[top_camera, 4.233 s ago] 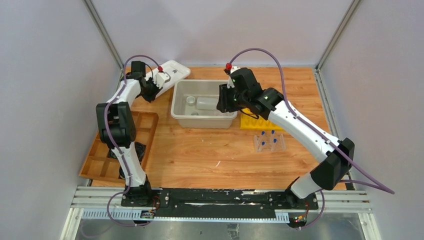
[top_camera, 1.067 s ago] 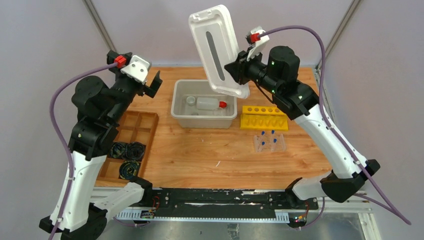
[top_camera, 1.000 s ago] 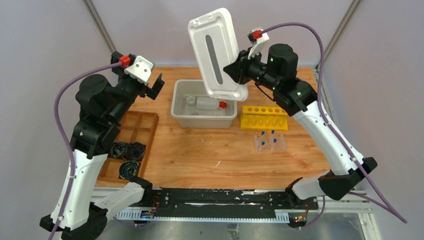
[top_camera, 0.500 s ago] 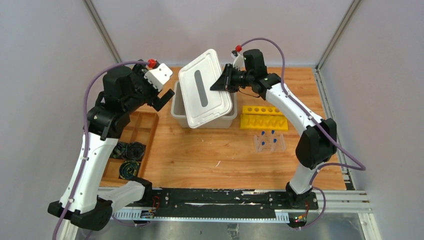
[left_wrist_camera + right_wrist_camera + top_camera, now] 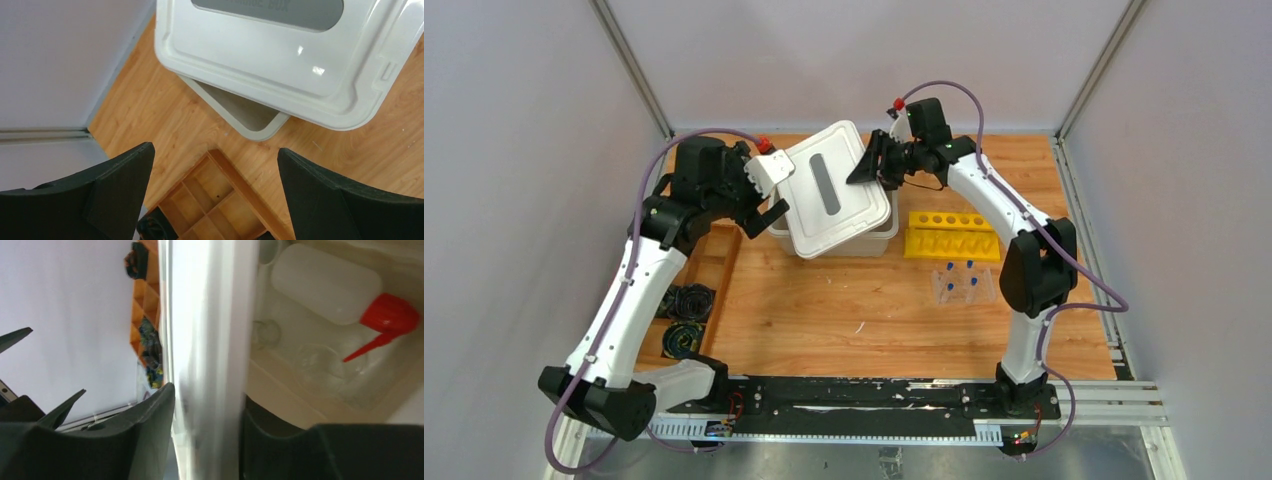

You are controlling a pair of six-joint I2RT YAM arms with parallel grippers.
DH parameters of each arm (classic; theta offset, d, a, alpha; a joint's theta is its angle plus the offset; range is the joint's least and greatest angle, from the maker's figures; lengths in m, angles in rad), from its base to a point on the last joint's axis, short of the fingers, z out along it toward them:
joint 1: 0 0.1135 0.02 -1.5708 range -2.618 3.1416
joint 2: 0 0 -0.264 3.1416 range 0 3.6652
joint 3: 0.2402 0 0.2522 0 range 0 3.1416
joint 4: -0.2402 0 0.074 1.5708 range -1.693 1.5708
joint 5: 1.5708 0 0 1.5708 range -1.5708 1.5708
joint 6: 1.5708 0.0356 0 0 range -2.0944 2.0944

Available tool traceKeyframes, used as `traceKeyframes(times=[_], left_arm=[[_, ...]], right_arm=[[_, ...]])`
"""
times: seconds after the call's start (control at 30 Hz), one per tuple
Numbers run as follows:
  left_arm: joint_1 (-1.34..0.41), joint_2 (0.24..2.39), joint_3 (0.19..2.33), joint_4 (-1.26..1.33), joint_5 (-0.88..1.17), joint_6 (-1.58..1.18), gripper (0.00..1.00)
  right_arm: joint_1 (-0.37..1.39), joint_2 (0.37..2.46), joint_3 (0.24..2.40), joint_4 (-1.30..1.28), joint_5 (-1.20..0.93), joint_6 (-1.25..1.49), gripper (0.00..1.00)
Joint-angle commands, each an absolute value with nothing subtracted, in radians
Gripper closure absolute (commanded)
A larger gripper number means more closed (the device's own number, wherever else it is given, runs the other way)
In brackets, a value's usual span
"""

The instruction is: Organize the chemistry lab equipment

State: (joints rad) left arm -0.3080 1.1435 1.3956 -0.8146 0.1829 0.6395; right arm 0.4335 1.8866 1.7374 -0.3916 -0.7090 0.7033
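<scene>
Squeeze bottle (image 5: 325, 282) is getting covered: lid (image 5: 834, 190) comes down on the bin (image 5: 882, 230)

Top view: the white lid, up in the air a moment ago, now is held crooked above the bin, upper middle. The right gripper (image 5: 871, 165) pinches its far edge.
Left wrist view: the left gripper (image 5: 215, 155) is spread apart, holding nothing.
Right wrist view: the squeeze bottle lies inside the bin, upper right. Closing looks unfinished.

A big white lid (image 5: 280, 55) with a grey patch fills the top. One corner of a pale bin (image 5: 245, 112) peeks out from under the lid. Below the lid is the wooden table (image 5: 165, 115), then a wooden tray (image 5: 220, 200) with little boxes. The left gripper (image 5: 215, 150) has its two black fingers (image 5: 120, 185) spread wide below the lid, touching nothing.
</scene>
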Motion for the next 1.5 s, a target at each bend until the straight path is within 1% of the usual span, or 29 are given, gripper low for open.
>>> traceKeyframes(times=[0.0,0.1,0.2,0.4,0.47,0.53,0.67,0.73,0.83,0.9,1.0,1.07,1.27,1.47], left_arm=[[-0.302,1.175,1.357,-0.784,0.212,0.675,0.0],[-0.302,1.2,1.354,-0.778,0.214,0.672,0.0],[-0.302,1.214,1.355,-0.774,0.22,0.667,0.01],[-0.302,1.229,1.352,-0.773,0.216,0.666,0.01],[-0.302,1.239,1.361,-0.768,0.209,0.656,0.01],[-0.302,1.259,1.379,-0.75,0.196,0.646,0.01],[-0.29,1.351,1.458,-0.688,0.164,0.601,0.04],[-0.275,1.429,1.528,-0.673,0.149,0.56,0.07],[-0.256,1.545,1.634,-0.65,0.116,0.532,0.11],[-0.247,1.611,1.69,-0.631,0.094,0.521,0.12],[-0.237,1.705,1.757,-0.612,0.071,0.508,0.13],[-0.235,1.753,1.796,-0.611,0.063,0.5,0.14],[-0.221,1.863,1.861,-0.598,0.059,0.484,0.14],[-0.188,1.956,1.903,-0.594,0.049,0.48,0.15]], right_arm=[[0.42,1.907,1.832,-0.595,-0.581,0.562,0.44],[0.42,1.922,1.887,-0.668,-0.534,0.513,0.26],[0.42,1.947,1.951,-0.751,-0.476,0.464,0.17],[0.42,1.981,2.104,-0.94,-0.255,0.357,0.11],[0.422,1.986,2.141,-0.988,-0.168,0.34,0.1],[0.422,1.957,2.126,-0.996,-0.108,0.353,0.12],[0.46,1.818,1.995,-0.946,-0.042,0.403,0.2],[0.492,1.736,1.891,-0.907,-0.004,0.442,0.23],[0.524,1.614,1.696,-0.805,0.028,0.54,0.32],[0.546,1.537,1.563,-0.732,0.046,0.631,0.34],[0.607,1.454,1.412,-0.627,0.108,0.711,0.33],[0.627,1.433,1.37,-0.596,0.122,0.756,0.32],[0.635,1.471,1.349,-0.591,0.117,0.832,0.34],[0.641,1.493,1.322,-0.546,0.131,0.872,0.45]])
